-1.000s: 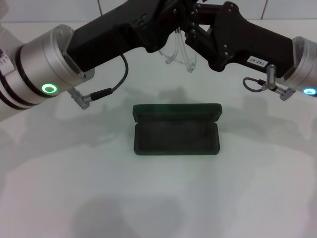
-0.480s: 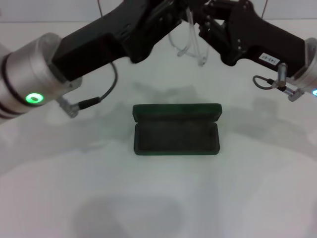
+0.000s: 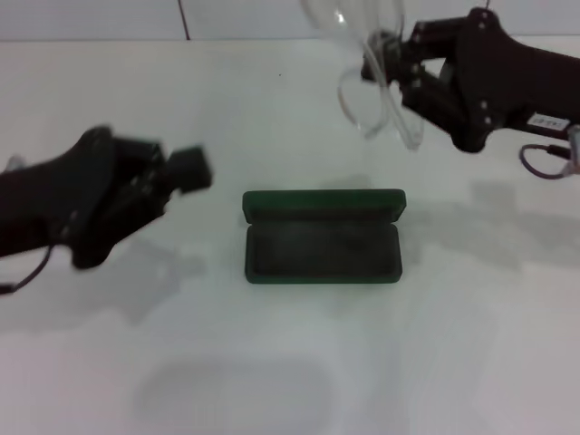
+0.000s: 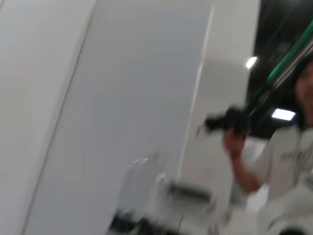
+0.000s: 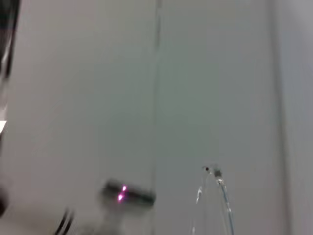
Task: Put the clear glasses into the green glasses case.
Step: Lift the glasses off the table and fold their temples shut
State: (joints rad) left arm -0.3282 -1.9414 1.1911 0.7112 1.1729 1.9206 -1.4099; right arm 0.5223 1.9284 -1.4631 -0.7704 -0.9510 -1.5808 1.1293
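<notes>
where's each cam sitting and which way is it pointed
Head: on the robot's head, looking down at the table and open case; shows the left gripper and the right gripper holding the glasses.
Left wrist: faces walls and a person; no own fingers.
Right wrist: faces a wall.
Shared: head and right wrist both show the glasses.

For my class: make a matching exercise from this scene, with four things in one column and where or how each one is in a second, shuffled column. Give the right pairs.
Things
1. glasses
2. case
3. left gripper
4. right gripper

Places or states
A. lying open on the table
B. empty, left of the case
C. held in the air, behind the case
D. gripping the clear frame

Pairs: 1-C, 2-A, 3-B, 4-D
</notes>
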